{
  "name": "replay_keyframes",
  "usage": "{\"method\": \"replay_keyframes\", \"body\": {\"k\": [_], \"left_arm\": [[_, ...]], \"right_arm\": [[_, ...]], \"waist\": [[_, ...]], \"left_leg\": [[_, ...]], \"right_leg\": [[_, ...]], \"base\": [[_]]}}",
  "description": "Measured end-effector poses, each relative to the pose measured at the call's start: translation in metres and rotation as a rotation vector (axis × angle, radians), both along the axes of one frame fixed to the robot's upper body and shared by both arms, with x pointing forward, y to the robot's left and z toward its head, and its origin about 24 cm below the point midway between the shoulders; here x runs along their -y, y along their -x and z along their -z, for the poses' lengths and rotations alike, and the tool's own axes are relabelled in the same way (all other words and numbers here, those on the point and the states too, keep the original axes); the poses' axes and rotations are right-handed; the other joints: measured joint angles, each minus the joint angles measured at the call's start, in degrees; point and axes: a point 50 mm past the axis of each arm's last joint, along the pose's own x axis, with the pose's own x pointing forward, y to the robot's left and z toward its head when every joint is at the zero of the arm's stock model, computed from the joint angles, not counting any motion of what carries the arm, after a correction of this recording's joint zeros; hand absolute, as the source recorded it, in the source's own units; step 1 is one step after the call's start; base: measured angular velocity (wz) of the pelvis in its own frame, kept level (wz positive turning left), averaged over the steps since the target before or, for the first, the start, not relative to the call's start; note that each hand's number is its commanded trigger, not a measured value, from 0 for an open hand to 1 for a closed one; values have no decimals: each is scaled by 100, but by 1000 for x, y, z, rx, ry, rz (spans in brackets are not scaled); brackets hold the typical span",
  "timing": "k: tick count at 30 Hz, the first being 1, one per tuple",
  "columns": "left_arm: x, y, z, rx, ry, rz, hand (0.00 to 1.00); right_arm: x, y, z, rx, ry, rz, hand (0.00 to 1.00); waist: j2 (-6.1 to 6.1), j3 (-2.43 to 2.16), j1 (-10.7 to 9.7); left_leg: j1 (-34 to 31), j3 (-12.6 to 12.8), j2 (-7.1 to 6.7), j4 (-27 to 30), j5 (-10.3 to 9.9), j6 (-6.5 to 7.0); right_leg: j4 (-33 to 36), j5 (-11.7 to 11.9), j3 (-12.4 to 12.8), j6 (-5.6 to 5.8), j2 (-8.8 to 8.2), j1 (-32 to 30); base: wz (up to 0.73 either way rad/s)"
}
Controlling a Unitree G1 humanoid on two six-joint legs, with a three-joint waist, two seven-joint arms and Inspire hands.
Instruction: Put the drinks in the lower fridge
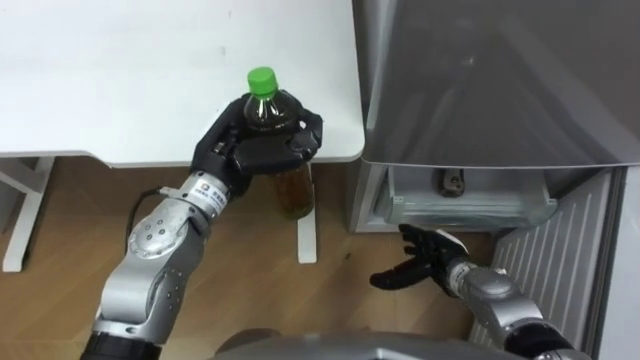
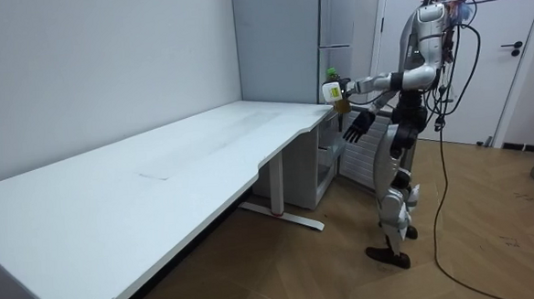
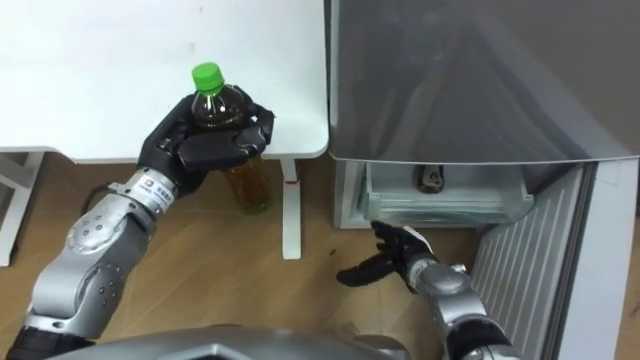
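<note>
The robot stands at the far corner, left hand [image 2: 342,96] out at chest height, fingers wrapped round a green-capped bottle [image 2: 332,84]. Just below that hand is the right hand [image 2: 356,125], fingers spread. Beyond the left hand stands the tall grey fridge [image 2: 291,47]; beneath it is the white table [image 2: 204,162].

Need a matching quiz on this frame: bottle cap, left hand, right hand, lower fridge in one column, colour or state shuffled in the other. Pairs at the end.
Column 1
1. bottle cap
2. left hand
3. right hand
4. lower fridge

Column 2
A. fingers spread, holding nothing
B. open, drawer showing
C. green
D. curled round the bottle

Pairs: 1-C; 2-D; 3-A; 4-B
</note>
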Motion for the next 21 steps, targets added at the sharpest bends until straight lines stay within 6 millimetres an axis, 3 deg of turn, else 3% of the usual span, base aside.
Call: {"method": "replay_keyframes", "body": {"k": [3, 9, 14, 21], "left_arm": [[-2, 0, 0, 7, -23, 2, 100], [-1, 0, -2, 25, -23, 1, 100], [1, 2, 1, 23, -63, 6, 100], [24, 9, 7, 7, -90, 103, 100]], "right_arm": [[-9, -4, -6, 35, -45, -52, 0], [-23, -5, -15, 66, -127, -141, 0], [-34, -5, -22, 94, -173, -205, 0], [-43, -11, -32, 127, -236, -273, 0]], "waist": [[-38, 18, -1], [-42, 20, 156], [-33, 18, 154], [-15, 16, 145]], "left_leg": [[-3, 5, 0, 14, -1, 1], [-53, 97, 21, 28, -9, 11], [-102, 110, 20, 69, -15, 21], [-87, 109, 18, 50, -16, 22]], "right_leg": [[4, 0, -3, 0, 0, 12], [83, -4, 77, 3, 3, -98], [83, -3, 77, 4, -1, -130], [102, -3, 87, 4, 0, -142]], "base": [[0], [-5], [-1], [0]]}}
